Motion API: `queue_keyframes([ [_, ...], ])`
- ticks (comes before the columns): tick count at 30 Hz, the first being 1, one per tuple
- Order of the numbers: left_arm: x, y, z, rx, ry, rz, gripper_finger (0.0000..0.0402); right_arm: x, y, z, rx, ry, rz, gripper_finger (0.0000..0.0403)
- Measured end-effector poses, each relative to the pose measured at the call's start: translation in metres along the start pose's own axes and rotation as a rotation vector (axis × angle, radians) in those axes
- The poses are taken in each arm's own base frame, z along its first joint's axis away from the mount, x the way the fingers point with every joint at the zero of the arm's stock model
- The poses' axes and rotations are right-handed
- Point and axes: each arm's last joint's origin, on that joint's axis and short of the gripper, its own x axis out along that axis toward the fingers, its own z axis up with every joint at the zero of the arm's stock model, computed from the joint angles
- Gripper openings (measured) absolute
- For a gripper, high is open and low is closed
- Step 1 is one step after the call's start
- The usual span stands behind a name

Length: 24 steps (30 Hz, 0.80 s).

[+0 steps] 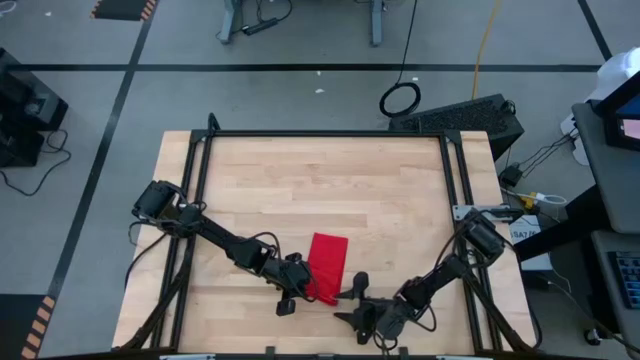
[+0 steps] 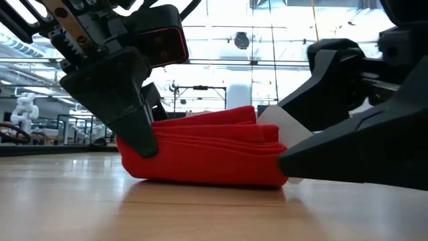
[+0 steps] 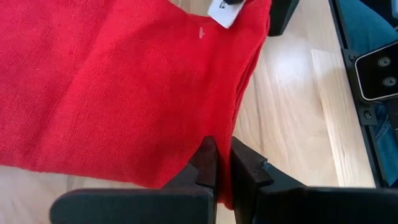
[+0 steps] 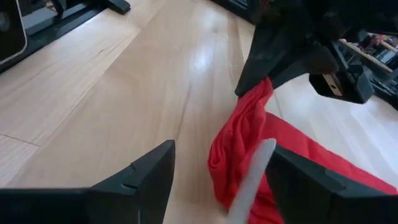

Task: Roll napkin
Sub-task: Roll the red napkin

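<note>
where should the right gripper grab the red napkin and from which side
Judging by its pose, take the napkin at the bunched, folded end nearest the right gripper, coming in low along the table. The left gripper already pinches the same end's other corner, and the right's open fingers straddle that end.

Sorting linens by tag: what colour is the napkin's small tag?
White, on the bright red napkin; the tag shows best in the left wrist view.

A wooden table [image 1: 320,190] stands on grey floor [image 1: 300,40].
</note>
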Motion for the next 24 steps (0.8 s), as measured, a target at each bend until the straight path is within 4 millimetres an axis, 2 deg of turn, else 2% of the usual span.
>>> queue_keyframes([
  [7, 0.0, 0.0, 0.0, 0.0, 0.001, 0.0, 0.002, 0.018, -0.011, 0.001, -0.003, 0.096, 0.045, 0.02],
  [12, 0.0, 0.0, 0.0, 0.0, 0.0, 0.0, 0.002, 0.024, -0.016, 0.004, -0.017, 0.103, 0.026, 0.0182],
  [15, 0.0, 0.0, 0.0, 0.0, 0.001, 0.0, 0.002, 0.025, -0.017, 0.002, 0.004, 0.116, 0.016, 0.0143],
  [21, 0.0, 0.0, 0.0, 0.0, 0.003, 0.002, 0.002, 0.025, -0.017, 0.0, 0.085, 0.127, 0.012, 0.0031],
  [24, 0.0, 0.0, 0.0, 0.001, -0.003, -0.002, 0.002, 0.025, -0.017, 0.001, 0.12, 0.126, 0.028, 0.0012],
])
